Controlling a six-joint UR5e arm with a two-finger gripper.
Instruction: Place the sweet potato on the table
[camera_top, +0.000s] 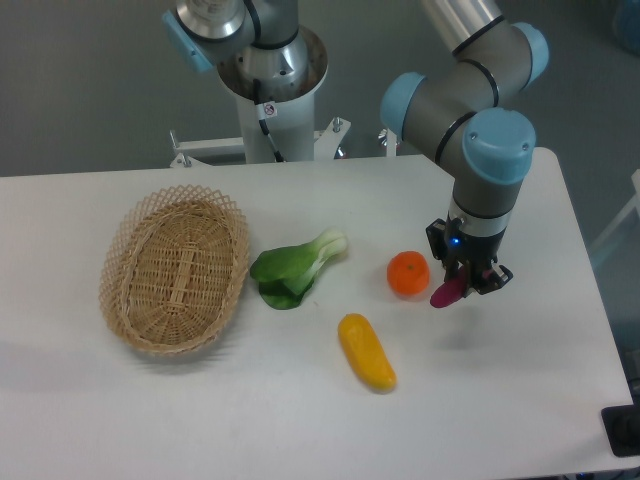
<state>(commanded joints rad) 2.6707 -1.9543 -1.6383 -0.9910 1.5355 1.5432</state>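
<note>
The robot's hand (462, 282) is gripping the small magenta-purple sweet potato (447, 292), fingers clamped on it, just right of the round orange fruit (408, 273) and seemingly above the white surface (520, 400). Risk: releasing from height, the tapered tuber is liable to roll into the fruit.

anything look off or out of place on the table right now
Nothing stands out. The sweet potato is held in the gripper beside the orange fruit; the basket, leafy green and yellow vegetable lie intact.
</note>
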